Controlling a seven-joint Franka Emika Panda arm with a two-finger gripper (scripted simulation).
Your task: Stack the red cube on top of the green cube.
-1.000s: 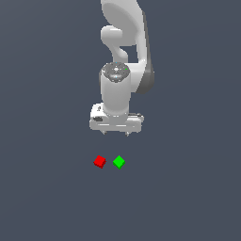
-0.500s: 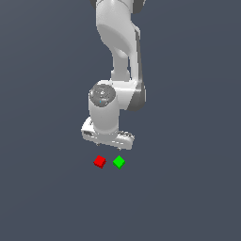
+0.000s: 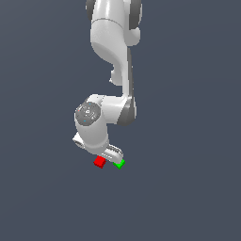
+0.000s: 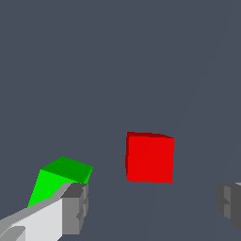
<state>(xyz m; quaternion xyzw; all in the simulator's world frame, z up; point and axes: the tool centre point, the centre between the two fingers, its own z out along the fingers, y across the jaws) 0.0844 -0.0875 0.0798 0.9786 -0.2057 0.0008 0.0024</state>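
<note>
Low over the dark grey surface (image 3: 188, 141), the end effector (image 3: 109, 157) in the exterior view sits at the end of the white arm (image 3: 110, 56), right above the two cubes. From this side its fingers are mostly hidden behind the wrist body, so the gap between them cannot be judged here. The red cube (image 3: 100, 162) lies on the surface toward the exterior view's left, and the green cube (image 3: 119, 163) just beside it toward the exterior view's right, partly covered by the light-coloured underside of the hand. The cubes do not touch each other. The wrist view fills in what is hidden: the end effector (image 4: 153, 207) is spread wide, one grey fingertip (image 4: 75, 207) at one side of the frame and the other only just showing at the opposite edge. The red cube (image 4: 149, 157) rests on the surface, in line with the gap between the fingertips but beyond them, touched by neither. The green cube (image 4: 59, 181) sits apart from the red one, tilted relative to it, and the nearer finger overlaps its lower corner in the picture.
</note>
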